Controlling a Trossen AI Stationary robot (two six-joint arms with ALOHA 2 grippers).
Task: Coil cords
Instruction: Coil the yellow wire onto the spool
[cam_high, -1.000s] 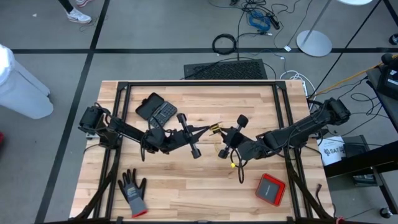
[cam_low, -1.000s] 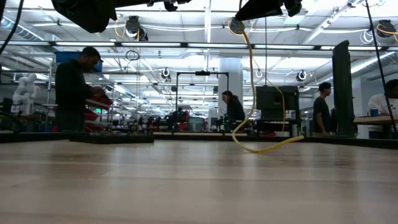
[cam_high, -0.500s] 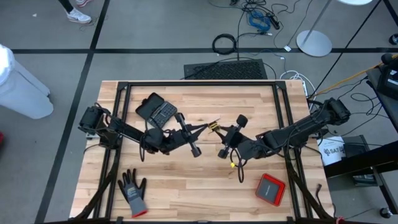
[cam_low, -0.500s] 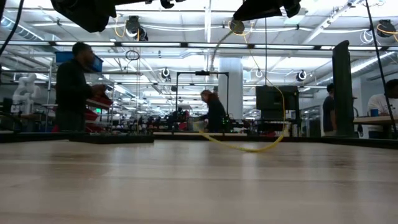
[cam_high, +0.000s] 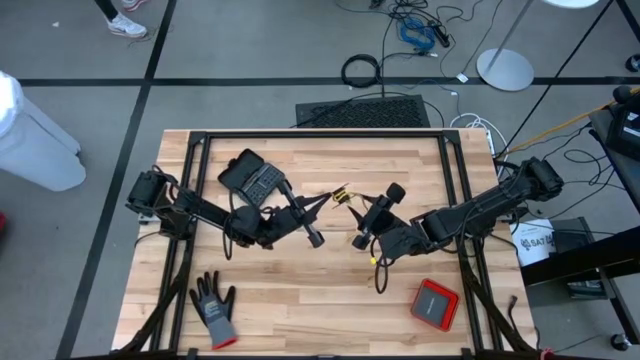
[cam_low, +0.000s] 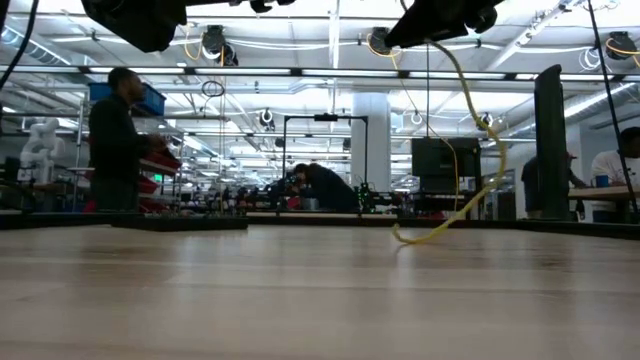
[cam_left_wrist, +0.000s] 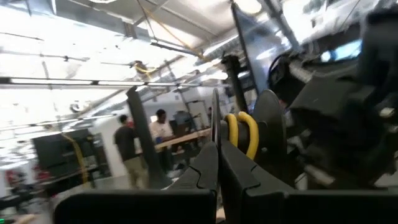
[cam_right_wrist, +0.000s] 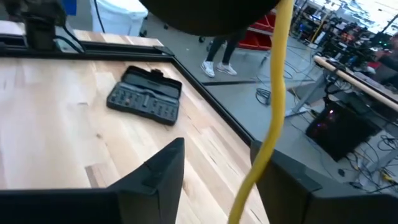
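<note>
The thin yellow cord is partly wound on a small black round part, which my shut left gripper holds up above the middle of the table. From there the cord runs down between the open fingers of my right gripper, which faces the left one closely. The cord's free length hangs in a loose curve. Its end lies on the wooden tabletop. My left gripper pinches the black round part by one of its thin discs, between its two fingertips. The fingers slant upward toward the table's right side. The part is lifted clear of the table, with the yellow windings just beyond the fingertips. My right gripper has the cord between its fingers; whether a finger touches it, I cannot tell.
A black flat case lies at the far left of the table. A grey glove is near the front left and a red box near the front right. Black frame rails border the tabletop. People stand beyond the table.
My right gripper has opened and let go of the yellow cord, tipping a little. The hanging length of cord has swung toward the right, its end sliding on the table. My left gripper has rolled slightly and stayed shut on the black round part.
</note>
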